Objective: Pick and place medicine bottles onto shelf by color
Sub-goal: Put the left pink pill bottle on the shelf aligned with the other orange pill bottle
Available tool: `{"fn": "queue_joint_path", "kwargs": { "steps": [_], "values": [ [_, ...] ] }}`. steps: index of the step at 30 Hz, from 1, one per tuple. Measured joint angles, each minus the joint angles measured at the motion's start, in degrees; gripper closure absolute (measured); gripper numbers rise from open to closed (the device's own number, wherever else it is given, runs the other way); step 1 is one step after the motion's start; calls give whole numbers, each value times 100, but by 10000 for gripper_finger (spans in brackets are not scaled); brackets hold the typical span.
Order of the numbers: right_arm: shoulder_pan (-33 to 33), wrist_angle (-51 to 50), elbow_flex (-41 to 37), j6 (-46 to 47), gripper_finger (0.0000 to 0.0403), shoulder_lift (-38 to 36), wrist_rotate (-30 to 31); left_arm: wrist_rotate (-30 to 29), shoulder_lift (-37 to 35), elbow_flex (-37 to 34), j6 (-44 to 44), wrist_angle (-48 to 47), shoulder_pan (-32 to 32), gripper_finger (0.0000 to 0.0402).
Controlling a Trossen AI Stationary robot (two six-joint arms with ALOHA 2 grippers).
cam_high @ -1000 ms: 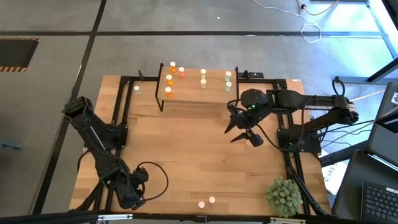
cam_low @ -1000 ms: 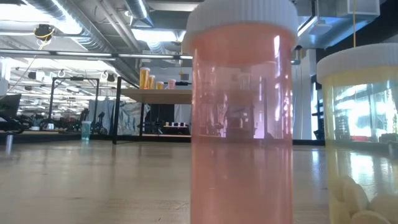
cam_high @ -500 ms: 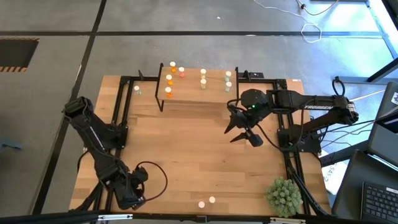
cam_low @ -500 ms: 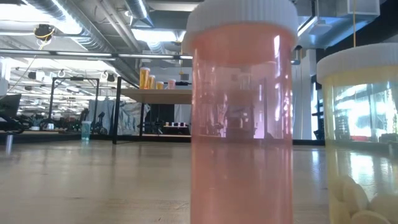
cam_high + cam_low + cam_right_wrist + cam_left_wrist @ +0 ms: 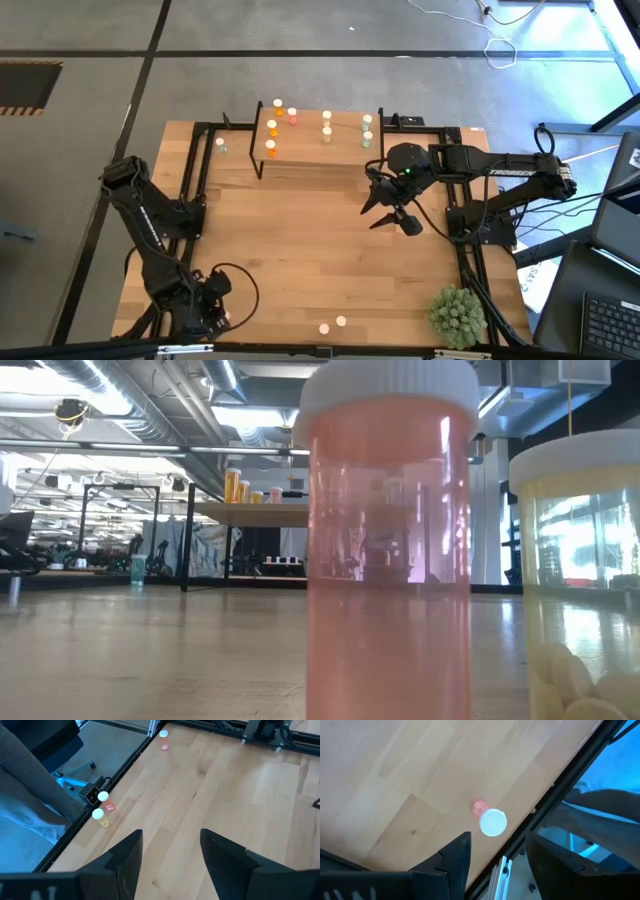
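Note:
The shelf stands at the table's far side. It carries several bottles: orange ones at its left, a red-pink one, pale yellow ones and pale green ones. A red-pink bottle and a pale yellow bottle stand upright at the near edge, and both loom large in the low view. My left gripper is open near the near-left corner, with a red-pink bottle standing ahead of its fingers. My right gripper hangs open right of the table's middle.
One pale green bottle stands on the table left of the shelf. A spiky green plant ball sits at the near-right corner. Black frame rails run along the table's sides. Bare wood lies between the shelf and the near edge.
My left arm has turned its gripper a little on the spot. The bottles have stayed in place.

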Motion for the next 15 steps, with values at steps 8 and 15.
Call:
{"fn": "queue_joint_path", "kwargs": {
  "steps": [8, 15],
  "values": [
    [0, 0, 0, -2, 201, 0, 0, -144, 2, 0, -304, 67, 2, 221],
    [-1, 0, 0, -2, 201, 0, 0, -258, 122, 0, -412, 136, 3, 221]
  ]
}}
